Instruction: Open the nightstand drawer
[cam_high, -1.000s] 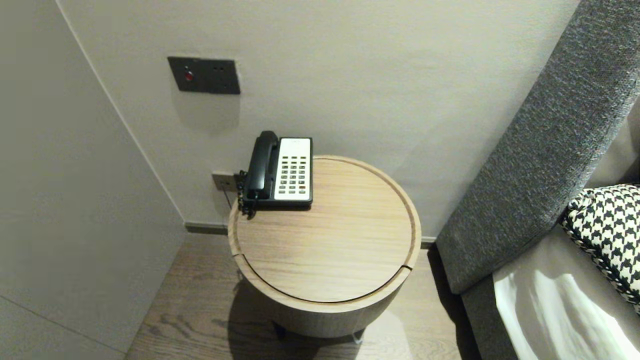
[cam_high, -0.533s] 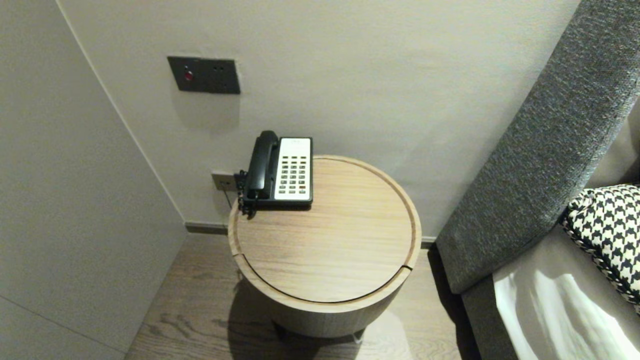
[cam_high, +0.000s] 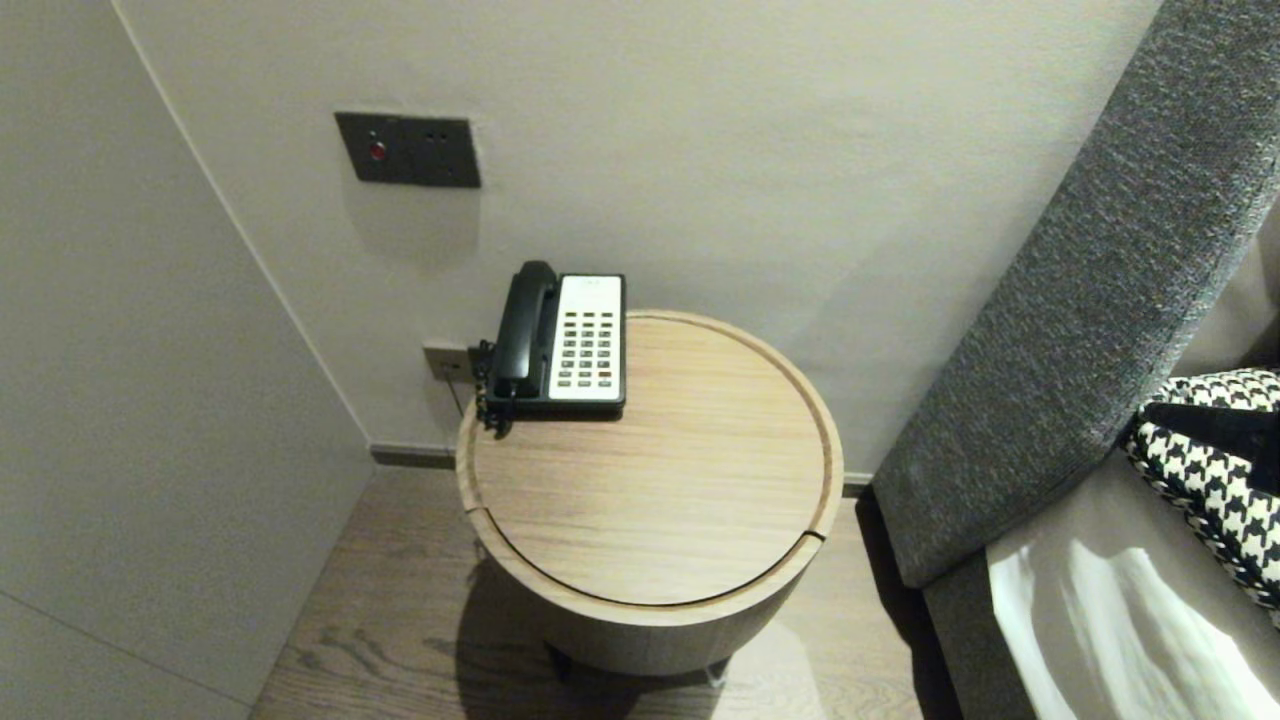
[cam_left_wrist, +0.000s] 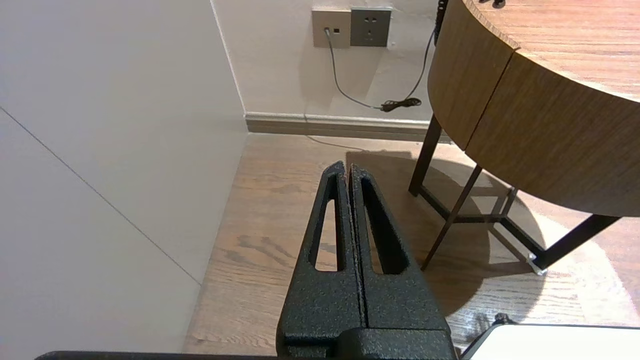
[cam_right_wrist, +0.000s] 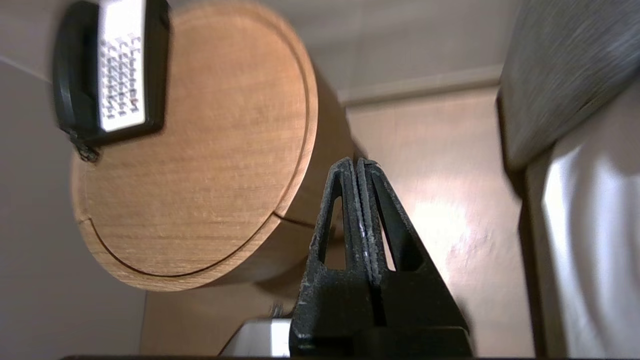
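- Our left end effector (cam_left_wrist: 347, 167) hangs low over the brown wood-plank floor (cam_high: 400, 620), left of the worktop's dark metal legs (cam_left_wrist: 440, 210). Its two black fingers are pressed together with nothing between them.
- Our right end effector (cam_right_wrist: 356, 162) is raised on the right. Its black fingers are also pressed together and empty, and they point at the strip of floor between the worktop and the bed.
- In the head view it shows as a dark shape at the right edge, in front of the black-and-white houndstooth cushion (cam_high: 1210, 490). We cannot tell whether it touches the cushion.
- The cushion lies on the bed's white sheet (cam_high: 1100, 620), against the grey woven-fabric headboard (cam_high: 1080, 300).
- The round light-wood worktop (cam_high: 650, 500) stands between the two arms, near the headboard.
- The black desk telephone with a white keypad (cam_high: 560, 340) sits at the worktop's far left edge, well apart from both end effectors. Its handset rests in the cradle.
- Behind it, low on the pale wall, is a pair of grey sockets (cam_left_wrist: 350, 27) with a thin cable (cam_left_wrist: 345, 92) plugged in.
- Higher up is a dark rectangular wall plate with a red light (cam_high: 407, 150).
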